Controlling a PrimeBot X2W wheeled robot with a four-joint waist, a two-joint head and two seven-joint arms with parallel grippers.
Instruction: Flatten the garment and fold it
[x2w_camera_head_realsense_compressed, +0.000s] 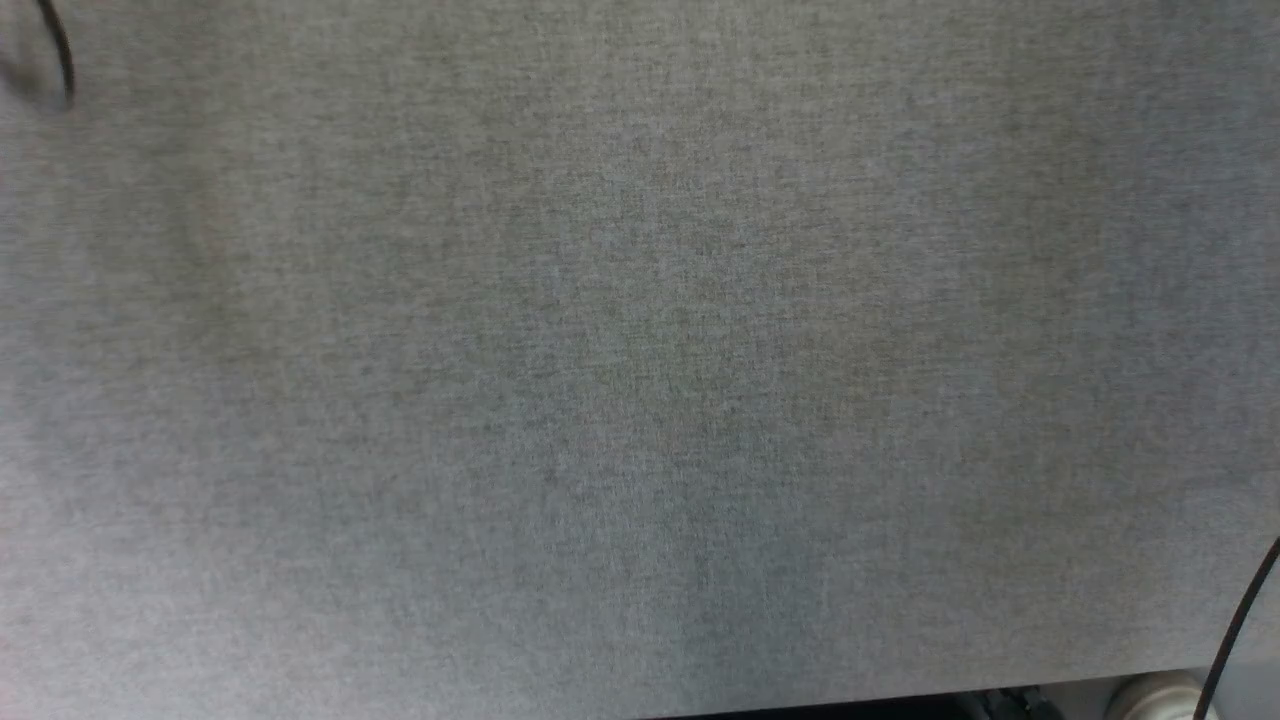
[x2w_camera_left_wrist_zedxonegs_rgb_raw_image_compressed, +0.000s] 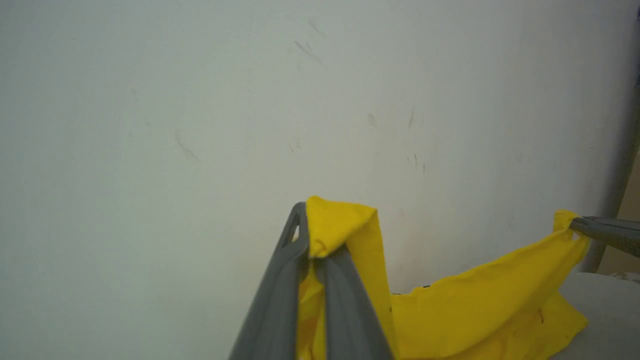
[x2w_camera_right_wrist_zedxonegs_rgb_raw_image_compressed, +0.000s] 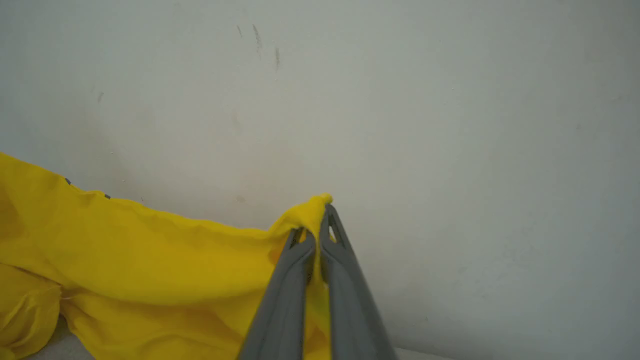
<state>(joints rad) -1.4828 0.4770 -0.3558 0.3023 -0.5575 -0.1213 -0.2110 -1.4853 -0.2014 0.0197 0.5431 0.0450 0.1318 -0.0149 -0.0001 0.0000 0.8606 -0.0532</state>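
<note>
Nearest in the left wrist view, the left end effector (x2w_camera_left_wrist_zedxonegs_rgb_raw_image_compressed: 311, 250) has its two fingers pressed together on a folded-over edge of the shirt (x2w_camera_left_wrist_zedxonegs_rgb_raw_image_compressed: 475, 300); a flap of yellow cloth wraps over the tip at 12 o'clock. In the right wrist view, the right end effector (x2w_camera_right_wrist_zedxonegs_rgb_raw_image_compressed: 316, 225) likewise pinches a small bunched peak of the cloth.

Beyond the fingers the shirt hangs between the two grips. From the left wrist it sags away toward 4 o'clock and climbs to the other end effector's tips at 3 o'clock. From the right wrist it runs off toward 9 o'clock, its lower folds gathered at 8 o'clock. The upper edge is slack, not taut. Whether the lower folds touch the grey worktop (x2w_camera_left_wrist_zedxonegs_rgb_raw_image_compressed: 612, 310) I cannot tell.

Farther back stands a pale, scuffed wall (x2w_camera_left_wrist_zedxonegs_rgb_raw_image_compressed: 200, 100). The head view looks down on the worktop's grey cloth cover, with a dark cable (x2w_camera_head_realsense_compressed: 62, 60) at 10 o'clock.

The shirt looks light, soft and limp. It will likely drape and crease freely. Shoulder seams or hem corners seem the best holds for spreading it flat.
</note>
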